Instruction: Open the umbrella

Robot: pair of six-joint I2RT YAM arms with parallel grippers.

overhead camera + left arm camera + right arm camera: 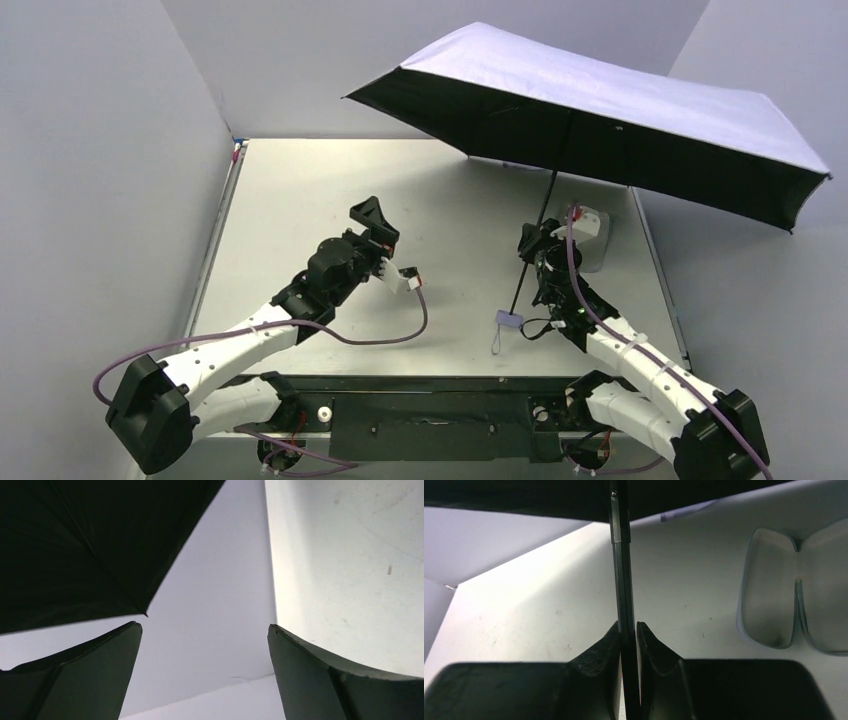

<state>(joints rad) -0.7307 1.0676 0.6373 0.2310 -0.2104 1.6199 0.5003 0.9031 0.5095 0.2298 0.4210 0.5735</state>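
Note:
The umbrella point(600, 100) stands spread wide above the table's right half, lavender on top and black underneath, tilted down to the right. Its thin black shaft point(540, 215) runs down to the small lavender handle point(509, 320) and wrist loop near the table. My right gripper point(527, 243) is shut on the shaft point(621, 570), whose sides the fingertips point(614, 635) press in the right wrist view. My left gripper point(375, 222) is open and holds nothing, left of the shaft and apart from it. In the left wrist view its fingers point(115, 650) frame the wall, with the black canopy point(75, 545) at upper left.
A clear, divided plastic container lies on the table just right of my right gripper. Grey walls enclose the table on the left, back and right. The canopy overhangs the right table edge point(655, 270).

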